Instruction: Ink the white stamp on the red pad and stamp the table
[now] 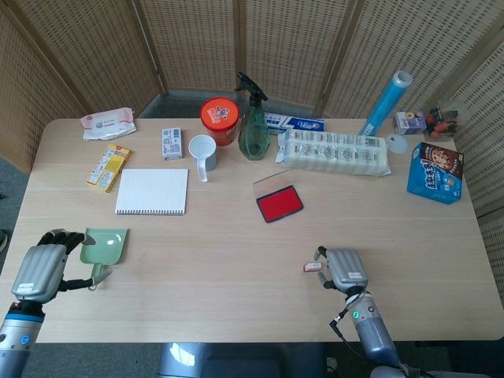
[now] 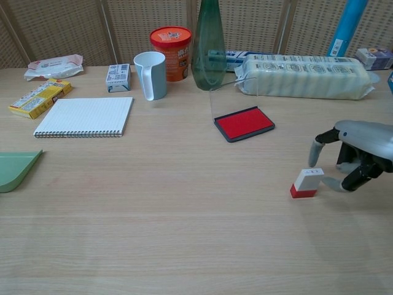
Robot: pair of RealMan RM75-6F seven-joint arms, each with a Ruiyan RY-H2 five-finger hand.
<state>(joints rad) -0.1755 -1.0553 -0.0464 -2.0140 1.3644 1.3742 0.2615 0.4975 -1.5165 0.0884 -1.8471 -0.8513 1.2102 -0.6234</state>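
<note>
While the right hand (image 2: 359,157) arches just beside the stamp (image 2: 306,183), fingers curled apart and holding nothing, the stamp stands upright on the bench (image 2: 184,233). Farther back lies the pad (image 2: 244,123), lid up, before a bottle (image 2: 209,46). At the near left edge, the left hand (image 1: 43,268) rests open beside a dustpan (image 1: 102,246).

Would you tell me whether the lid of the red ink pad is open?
Yes, the clear lid stands raised behind the red ink pad, leaving the red surface uncovered in the chest view.
</note>
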